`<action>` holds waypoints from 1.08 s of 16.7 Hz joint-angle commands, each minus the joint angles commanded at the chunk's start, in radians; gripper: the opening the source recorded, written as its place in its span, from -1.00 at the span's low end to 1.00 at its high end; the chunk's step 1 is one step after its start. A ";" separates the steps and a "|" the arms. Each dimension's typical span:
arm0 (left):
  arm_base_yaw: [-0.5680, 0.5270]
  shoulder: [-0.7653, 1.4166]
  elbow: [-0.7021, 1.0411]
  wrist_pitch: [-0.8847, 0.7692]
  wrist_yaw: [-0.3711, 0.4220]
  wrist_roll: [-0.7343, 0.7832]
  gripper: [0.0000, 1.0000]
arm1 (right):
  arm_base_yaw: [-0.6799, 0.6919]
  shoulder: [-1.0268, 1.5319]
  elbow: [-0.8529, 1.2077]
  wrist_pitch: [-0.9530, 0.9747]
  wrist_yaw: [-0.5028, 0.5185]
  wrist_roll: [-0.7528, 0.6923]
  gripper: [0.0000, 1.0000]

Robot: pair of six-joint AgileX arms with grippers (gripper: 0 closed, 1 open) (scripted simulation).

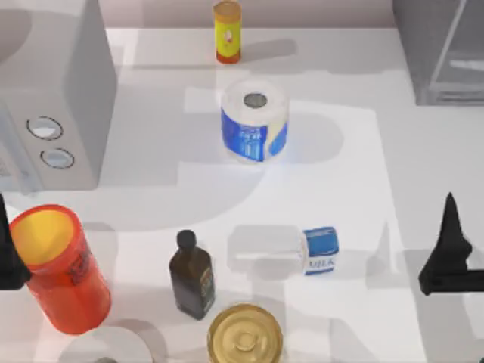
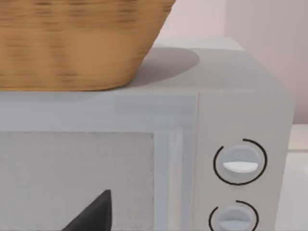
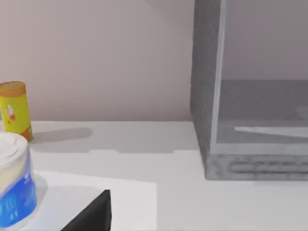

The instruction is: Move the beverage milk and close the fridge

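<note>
The beverage milk (image 1: 320,250) lies on the table (image 1: 355,166), outside the fridge (image 1: 446,53); claw states unclear.

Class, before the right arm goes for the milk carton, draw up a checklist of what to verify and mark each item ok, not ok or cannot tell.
1. Beverage milk located, lying on its side toward the table's right: ok.
2. Open space around it; dark bottle and brass can stand apart to its left: ok.
3. Right tool parked at the right edge, nothing between it and the carton: ok.
4. Right tool's fingers open: cannot tell.
5. Fridge at the far right corner, interior visible in the right wrist view; shelf free: cannot tell.
6. Left tool idle at the left edge, out of the path: ok.
</note>
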 joint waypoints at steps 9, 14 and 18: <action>0.000 0.000 0.000 0.000 0.000 0.000 1.00 | 0.047 0.355 0.118 -0.044 -0.026 0.163 1.00; 0.000 0.000 0.000 0.000 0.000 0.000 1.00 | 0.082 0.641 0.246 -0.071 -0.049 0.317 1.00; 0.000 0.000 0.000 0.000 0.000 0.000 1.00 | 0.123 0.813 0.335 -0.082 -0.077 0.416 1.00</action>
